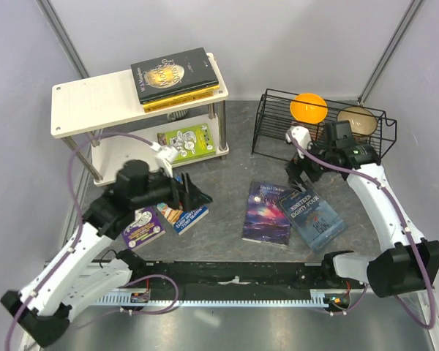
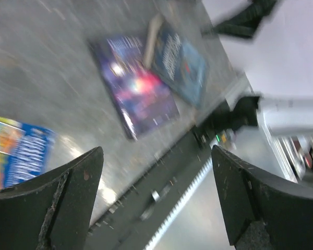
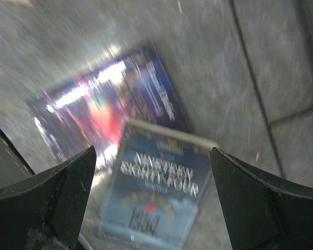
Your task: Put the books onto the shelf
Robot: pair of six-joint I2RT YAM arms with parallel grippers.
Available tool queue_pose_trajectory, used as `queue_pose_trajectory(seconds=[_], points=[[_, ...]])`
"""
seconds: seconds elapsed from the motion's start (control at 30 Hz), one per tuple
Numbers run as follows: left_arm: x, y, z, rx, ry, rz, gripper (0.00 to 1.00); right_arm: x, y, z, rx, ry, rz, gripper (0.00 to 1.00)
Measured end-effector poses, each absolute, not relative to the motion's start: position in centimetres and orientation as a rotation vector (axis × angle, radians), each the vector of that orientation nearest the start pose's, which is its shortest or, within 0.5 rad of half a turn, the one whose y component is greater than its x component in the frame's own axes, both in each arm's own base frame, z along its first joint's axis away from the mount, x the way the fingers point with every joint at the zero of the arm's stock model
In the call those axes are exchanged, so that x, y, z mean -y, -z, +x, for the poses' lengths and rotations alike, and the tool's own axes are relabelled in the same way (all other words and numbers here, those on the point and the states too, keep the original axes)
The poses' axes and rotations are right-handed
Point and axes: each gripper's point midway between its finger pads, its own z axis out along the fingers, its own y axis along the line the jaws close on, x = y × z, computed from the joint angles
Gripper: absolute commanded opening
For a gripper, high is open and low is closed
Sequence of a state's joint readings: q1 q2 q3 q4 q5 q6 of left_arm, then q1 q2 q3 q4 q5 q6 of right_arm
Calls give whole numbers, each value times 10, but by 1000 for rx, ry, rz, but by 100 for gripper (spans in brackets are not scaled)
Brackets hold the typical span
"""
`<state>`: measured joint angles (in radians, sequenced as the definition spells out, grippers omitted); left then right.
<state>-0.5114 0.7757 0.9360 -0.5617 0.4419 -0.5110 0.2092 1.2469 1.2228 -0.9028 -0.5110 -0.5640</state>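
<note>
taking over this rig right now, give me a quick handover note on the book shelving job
Left gripper: open, empty, above the table by the multicoloured book.
Right gripper: open, empty, over the blue book.
Done: black-and-gold book stacked on the yellow book on the shelf top board; lime-green book on the lower tier.
Left: four books on the table. The purple book and the multicoloured book lie by the left arm; the galaxy book lies mid-table, the blue book overlapping its edge.

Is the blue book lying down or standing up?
Lying down. The blue book rests cover-up on the table, its edge overlapping the galaxy book.
</note>
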Motion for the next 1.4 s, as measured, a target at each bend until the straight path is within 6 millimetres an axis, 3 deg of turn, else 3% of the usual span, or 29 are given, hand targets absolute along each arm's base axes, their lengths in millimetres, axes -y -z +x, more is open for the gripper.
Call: queue_pose_trajectory(seconds=[0.13,0.23,0.33,0.47,0.63,0.83,1.03,1.4], points=[[259,-233,146,-2130,1234,376,92,-65,-147,256,-2352,-403,-1022,98],[298,-206,141,-2124,1317,350,93,-35,-113,233,-2476,-392,-999,98],[336,-175,146,-2163,1356,294,93,-17,-95,223,-2537,-391,-1000,97],[388,-130,159,-2258,1363,204,93,1,-74,225,-2589,-420,-1010,93],[439,-114,179,-2272,1425,46,94,5,-46,228,-2632,-508,-1039,89],[460,-94,194,-2322,1434,-145,95,-1,-25,233,-2642,-606,-1040,77],[475,-74,202,-2445,1342,-289,96,-2,-22,237,-2650,-639,-1015,61],[492,-69,219,-2448,1312,-433,93,1,-19,243,-2674,-649,-968,37]])
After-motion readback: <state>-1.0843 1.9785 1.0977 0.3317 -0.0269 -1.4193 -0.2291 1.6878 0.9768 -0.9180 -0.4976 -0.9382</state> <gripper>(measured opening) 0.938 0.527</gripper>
